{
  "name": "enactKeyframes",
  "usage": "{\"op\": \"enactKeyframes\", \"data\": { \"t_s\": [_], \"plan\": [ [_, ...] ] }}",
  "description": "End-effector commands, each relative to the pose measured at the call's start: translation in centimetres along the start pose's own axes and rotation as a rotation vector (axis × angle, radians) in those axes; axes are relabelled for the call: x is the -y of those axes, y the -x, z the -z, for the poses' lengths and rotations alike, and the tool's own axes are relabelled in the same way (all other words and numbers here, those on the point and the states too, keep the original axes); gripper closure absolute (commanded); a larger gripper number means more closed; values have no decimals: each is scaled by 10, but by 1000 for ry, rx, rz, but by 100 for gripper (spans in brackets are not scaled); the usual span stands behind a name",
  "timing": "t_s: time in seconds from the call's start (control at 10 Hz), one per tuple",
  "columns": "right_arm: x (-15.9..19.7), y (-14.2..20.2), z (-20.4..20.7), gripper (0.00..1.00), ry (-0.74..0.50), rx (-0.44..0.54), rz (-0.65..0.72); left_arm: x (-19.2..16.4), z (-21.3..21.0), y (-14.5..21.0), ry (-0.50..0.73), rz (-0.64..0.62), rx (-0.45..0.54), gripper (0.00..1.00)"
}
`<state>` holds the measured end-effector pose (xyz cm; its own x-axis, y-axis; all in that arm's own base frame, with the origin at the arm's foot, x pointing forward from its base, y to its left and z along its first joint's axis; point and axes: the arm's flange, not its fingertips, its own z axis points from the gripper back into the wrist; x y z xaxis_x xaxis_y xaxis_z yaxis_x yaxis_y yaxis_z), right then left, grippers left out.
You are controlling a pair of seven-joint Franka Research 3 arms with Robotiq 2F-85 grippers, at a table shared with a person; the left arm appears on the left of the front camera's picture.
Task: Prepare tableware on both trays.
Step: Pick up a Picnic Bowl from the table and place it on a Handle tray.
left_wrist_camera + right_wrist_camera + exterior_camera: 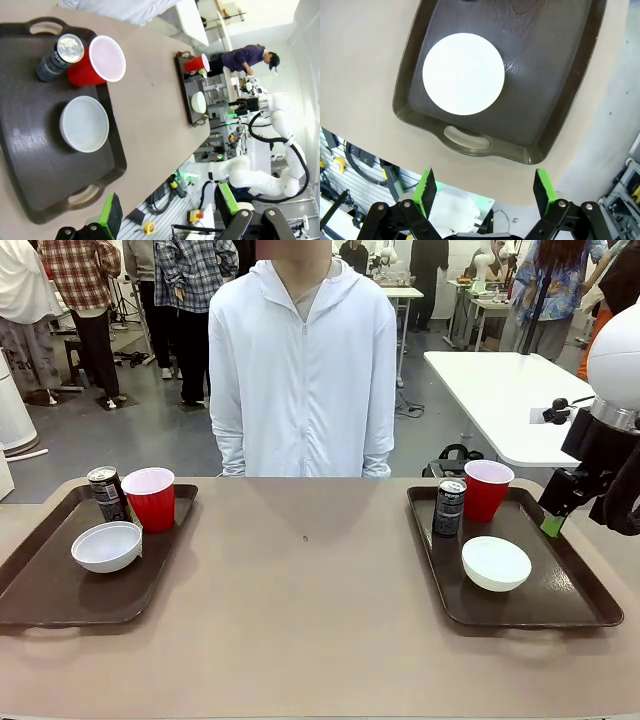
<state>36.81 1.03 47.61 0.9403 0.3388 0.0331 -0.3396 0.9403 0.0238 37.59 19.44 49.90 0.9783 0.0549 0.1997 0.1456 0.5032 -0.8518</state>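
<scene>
On the left tray (40, 585) stand a black can (106, 494) and a red cup (150, 498), with a white bowl (107, 546) in front of them. The right tray (560, 590) holds a can (449, 507), a red cup (487, 489) and a bowl (496, 563). My right gripper (553, 523) hangs above that tray's near end, open and holding nothing; its wrist view looks down on the bowl (463, 73) and the tray (555, 75). My left gripper (169, 210) is open above the table's near edge, off the left tray (30, 165).
A person in a white hooded jacket (303, 370) stands at the table's far side, hands down. The bare tan tabletop (305, 580) lies between the two trays. Other people and a white table (505, 400) are farther back.
</scene>
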Motion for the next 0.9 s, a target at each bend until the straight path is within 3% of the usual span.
{"op": "enactKeyframes", "data": {
  "t_s": [0.0, 0.5, 0.6, 0.8],
  "plan": [
    [-4, 2, 4, 0, 14, 5, 14, -1, -3, 1, 8, 21, 1, 0],
    [0, 0, 0, 0, 0, 0, 0, -1, -3, 1, 8, 21, 1, 0],
    [23, 9, -8, 0, -377, 8, -238, -1, -3, 1, 8, 21, 1, 0],
    [58, 20, -28, 0, -603, 153, -221, -1, -3, 1, 8, 21, 1, 0]
  ]
}}
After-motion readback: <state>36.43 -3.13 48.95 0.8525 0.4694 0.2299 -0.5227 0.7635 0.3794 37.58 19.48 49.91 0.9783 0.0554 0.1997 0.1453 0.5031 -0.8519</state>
